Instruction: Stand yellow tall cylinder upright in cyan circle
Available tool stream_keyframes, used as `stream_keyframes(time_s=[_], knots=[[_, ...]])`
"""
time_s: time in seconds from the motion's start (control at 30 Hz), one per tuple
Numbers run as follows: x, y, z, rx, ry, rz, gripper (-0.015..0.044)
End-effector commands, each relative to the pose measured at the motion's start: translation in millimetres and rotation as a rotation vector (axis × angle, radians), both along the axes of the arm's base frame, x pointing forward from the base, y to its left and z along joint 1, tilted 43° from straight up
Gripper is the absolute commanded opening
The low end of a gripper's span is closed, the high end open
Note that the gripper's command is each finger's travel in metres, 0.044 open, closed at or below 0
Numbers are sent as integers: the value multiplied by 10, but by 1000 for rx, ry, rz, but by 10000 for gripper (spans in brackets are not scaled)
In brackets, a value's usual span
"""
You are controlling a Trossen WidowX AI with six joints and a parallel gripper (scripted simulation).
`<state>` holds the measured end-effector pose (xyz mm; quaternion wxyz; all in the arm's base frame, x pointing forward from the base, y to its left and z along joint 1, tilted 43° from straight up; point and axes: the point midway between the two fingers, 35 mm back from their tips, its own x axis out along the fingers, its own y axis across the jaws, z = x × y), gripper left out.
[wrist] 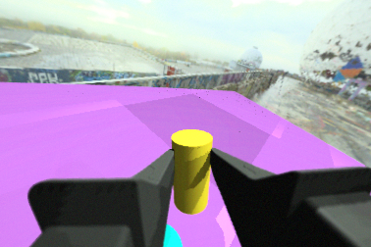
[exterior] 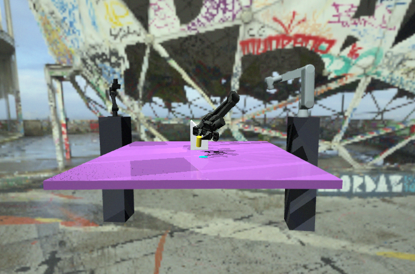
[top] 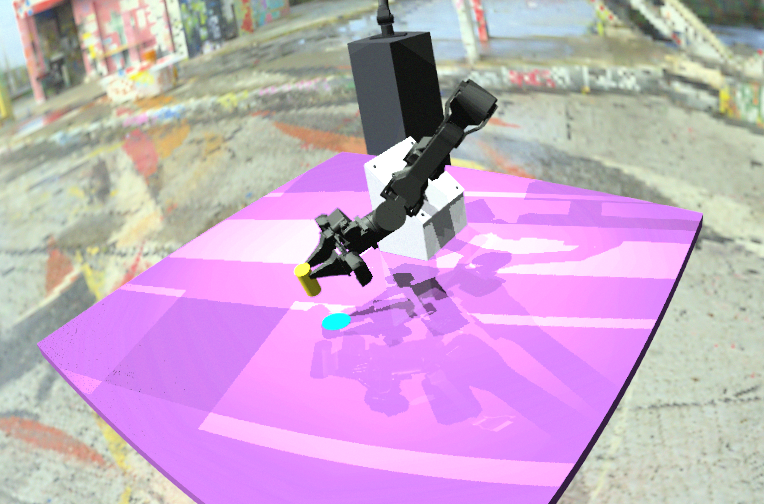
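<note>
The yellow tall cylinder (wrist: 191, 171) is clamped upright between the narrowly parted fingers of the gripper (wrist: 192, 169), held above the purple table (top: 395, 416), near the cyan circle (top: 336, 321).
</note>
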<state>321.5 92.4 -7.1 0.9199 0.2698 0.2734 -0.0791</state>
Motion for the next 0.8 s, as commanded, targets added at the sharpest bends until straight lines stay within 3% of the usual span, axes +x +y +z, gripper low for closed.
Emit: stream_keyframes(time_s=[0.0,0.77], knots=[[-22,-24,49,13,-32,-25,105],[-182,-80,283,94,-175,-108,105]])
